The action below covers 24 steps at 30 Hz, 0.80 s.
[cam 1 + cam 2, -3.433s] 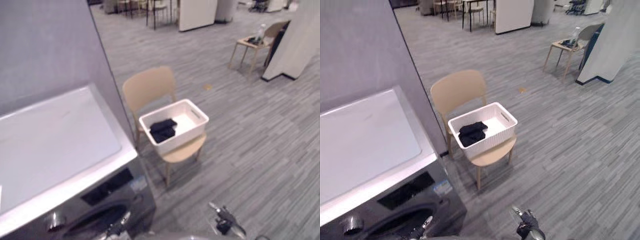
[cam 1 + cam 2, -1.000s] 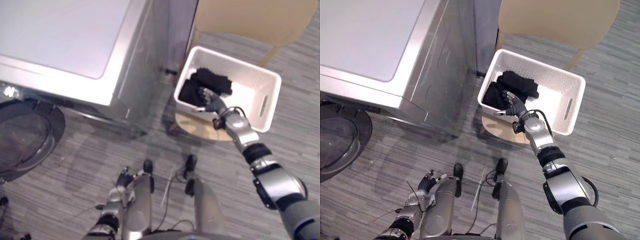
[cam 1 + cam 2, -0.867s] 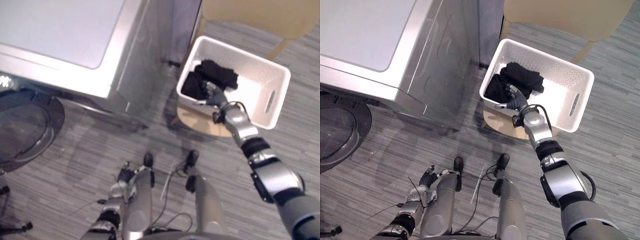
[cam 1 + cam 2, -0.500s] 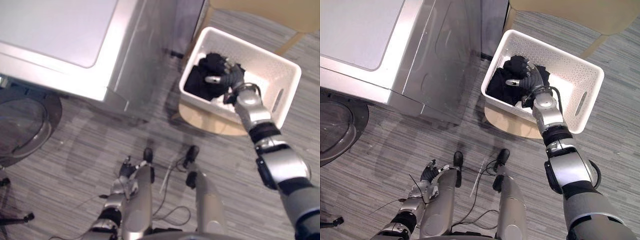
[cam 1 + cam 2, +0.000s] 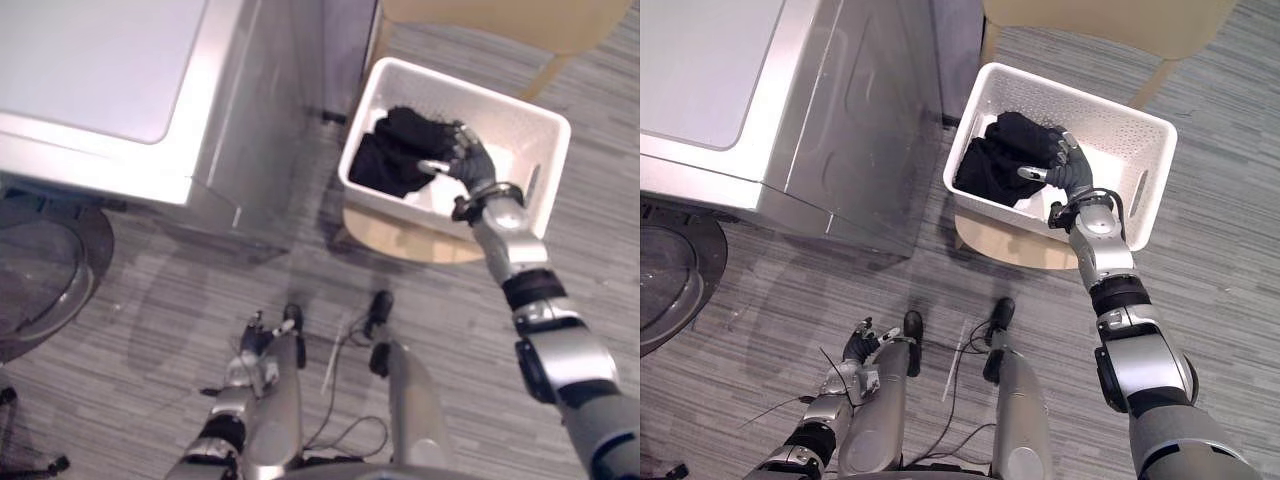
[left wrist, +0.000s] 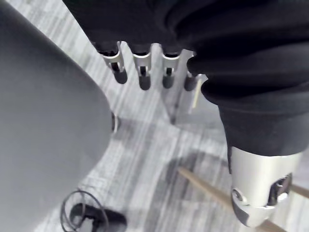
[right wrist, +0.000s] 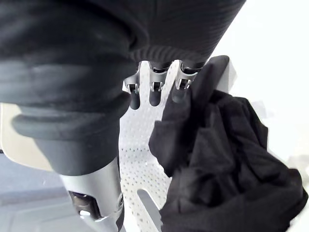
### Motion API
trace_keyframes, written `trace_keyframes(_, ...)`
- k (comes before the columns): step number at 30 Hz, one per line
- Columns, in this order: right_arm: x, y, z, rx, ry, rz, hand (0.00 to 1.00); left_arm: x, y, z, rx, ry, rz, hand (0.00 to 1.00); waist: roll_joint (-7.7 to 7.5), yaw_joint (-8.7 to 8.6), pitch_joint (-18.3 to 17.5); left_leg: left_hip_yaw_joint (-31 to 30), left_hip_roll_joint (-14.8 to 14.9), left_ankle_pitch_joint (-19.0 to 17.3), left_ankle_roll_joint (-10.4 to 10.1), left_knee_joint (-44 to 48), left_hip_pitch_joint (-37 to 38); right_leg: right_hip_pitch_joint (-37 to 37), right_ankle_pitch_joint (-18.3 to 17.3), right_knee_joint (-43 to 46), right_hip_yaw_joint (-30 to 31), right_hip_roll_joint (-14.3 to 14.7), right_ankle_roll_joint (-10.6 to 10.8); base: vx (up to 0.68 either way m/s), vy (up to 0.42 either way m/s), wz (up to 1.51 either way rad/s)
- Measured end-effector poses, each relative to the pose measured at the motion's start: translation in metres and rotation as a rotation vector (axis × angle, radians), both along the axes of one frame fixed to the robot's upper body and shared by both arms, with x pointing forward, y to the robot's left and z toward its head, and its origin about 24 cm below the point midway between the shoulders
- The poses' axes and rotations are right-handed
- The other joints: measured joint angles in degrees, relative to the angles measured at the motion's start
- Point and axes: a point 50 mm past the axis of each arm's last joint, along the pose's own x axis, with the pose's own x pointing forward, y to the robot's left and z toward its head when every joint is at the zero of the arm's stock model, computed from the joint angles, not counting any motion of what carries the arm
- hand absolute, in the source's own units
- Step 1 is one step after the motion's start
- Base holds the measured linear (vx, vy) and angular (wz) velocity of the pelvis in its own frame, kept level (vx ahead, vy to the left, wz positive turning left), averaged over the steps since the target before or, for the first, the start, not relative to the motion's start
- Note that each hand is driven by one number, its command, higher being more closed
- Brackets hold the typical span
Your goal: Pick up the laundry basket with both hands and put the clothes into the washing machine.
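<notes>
Inside the laundry basket (image 5: 1110, 135), at its washing-machine (image 5: 720, 90) end, the right hand (image 5: 1065, 170) rests relaxed, spread fingers (image 7: 153, 94) against the dark clothes (image 5: 990, 160), pinching nothing; the left hand (image 5: 862, 352) hangs low, fingers loose.

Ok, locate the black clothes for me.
Right of centre in the eye views, the black clothes lie in the white perforated laundry basket on the tan chair, at the basket's end nearer the grey washing machine, right hand beside them.

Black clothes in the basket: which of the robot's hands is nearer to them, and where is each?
Right. The right hand is inside the white basket, at the black clothes; the left hand hangs low above the floor, well away from them.
</notes>
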Motion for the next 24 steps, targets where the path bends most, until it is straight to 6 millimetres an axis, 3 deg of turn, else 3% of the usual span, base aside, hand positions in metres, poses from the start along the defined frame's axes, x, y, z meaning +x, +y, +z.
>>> trace_keyframes(10, 0.002, -0.009, 0.0, -0.018, 0.02, -0.031, 0.0, 0.004, -0.012, 0.001, -0.012, -0.005, -0.036, 0.0, -0.22, -0.06, -0.31, 0.36, 0.76, 0.37, -0.6, -0.86, -1.1, -1.61, 0.38, -0.74, -0.02, 0.88, -0.52, 0.03, -0.03, -0.03)
trace_keyframes(24, 0.014, -0.016, 0.019, -0.186, 0.069, -0.059, 0.0, 0.033, -0.012, 0.029, -0.02, -0.142, -0.035, 0.0, -0.33, 0.24, -0.47, -3.61, 0.9, 0.14, -0.24, 6.2, -16.21, -12.29, 1.07, 1.42, -2.52, 0.6, -0.89, -0.02, -0.003, 0.06)
